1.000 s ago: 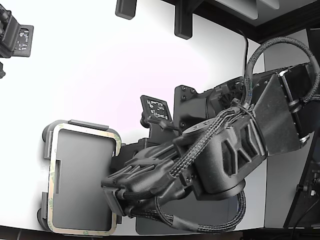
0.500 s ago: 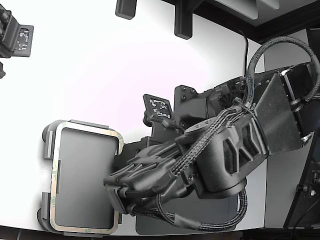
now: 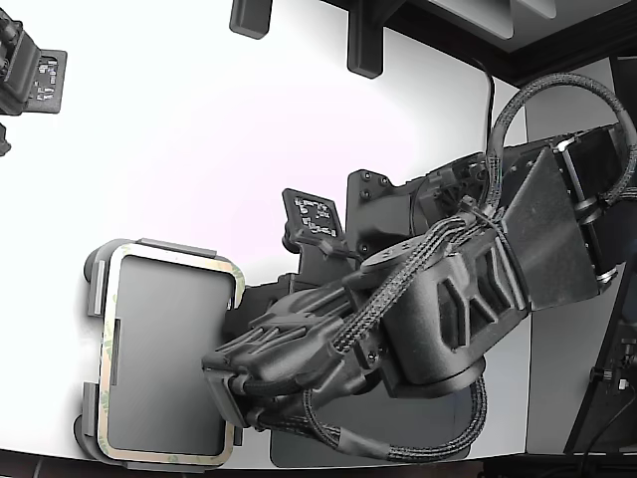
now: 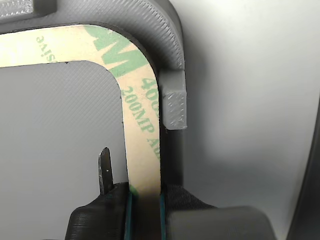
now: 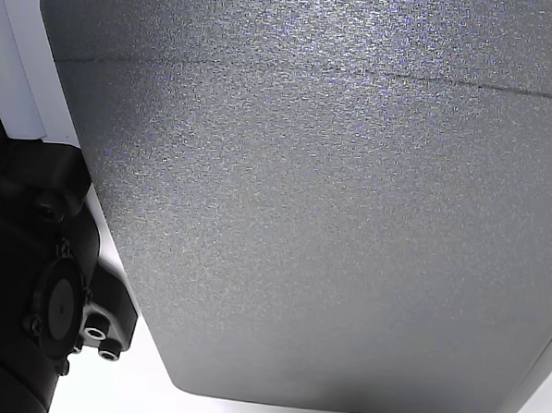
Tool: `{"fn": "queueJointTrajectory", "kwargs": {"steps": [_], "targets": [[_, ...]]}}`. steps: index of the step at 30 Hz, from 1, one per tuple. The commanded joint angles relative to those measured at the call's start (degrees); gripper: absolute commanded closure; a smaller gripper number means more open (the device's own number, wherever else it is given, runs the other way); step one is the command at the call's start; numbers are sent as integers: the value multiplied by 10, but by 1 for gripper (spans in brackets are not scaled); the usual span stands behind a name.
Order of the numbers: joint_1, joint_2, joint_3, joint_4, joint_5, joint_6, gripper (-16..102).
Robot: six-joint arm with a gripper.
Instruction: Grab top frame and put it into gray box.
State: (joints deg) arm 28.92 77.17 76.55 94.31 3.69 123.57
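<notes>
The top frame [image 3: 106, 349], a pale tan ring with green print, lies flat on the light gray box [image 3: 93, 289] at the exterior view's lower left, with the box floor showing through its opening. My gripper [image 3: 227, 396] reaches over the frame's right side. In the wrist view the frame's strip [image 4: 142, 125] runs between my two dark fingers, and the gripper [image 4: 145, 202] is shut on it. The box's raised rim and a tab [image 4: 175, 105] sit just outside the strip.
A dark gray flat pad [image 3: 299, 456] lies under the arm at the bottom edge and fills the other view [image 5: 332, 200]. A small black tag plate [image 3: 314, 214] stands by the arm. Black fixtures [image 3: 363, 40] line the table's far edge, and another device [image 3: 30, 75] sits at the upper left.
The frame and the gripper shifted a few pixels toward the exterior view's right and back again. The hold on the frame's strip looks the same.
</notes>
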Motion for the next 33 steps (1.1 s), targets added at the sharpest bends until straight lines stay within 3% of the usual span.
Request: {"fn": "queueJointTrajectory", "kwargs": {"steps": [1, 33], "targets": [[-8, 10, -17, 7, 0, -2, 99], [-11, -2, -23, 7, -1, -8, 99]]}}
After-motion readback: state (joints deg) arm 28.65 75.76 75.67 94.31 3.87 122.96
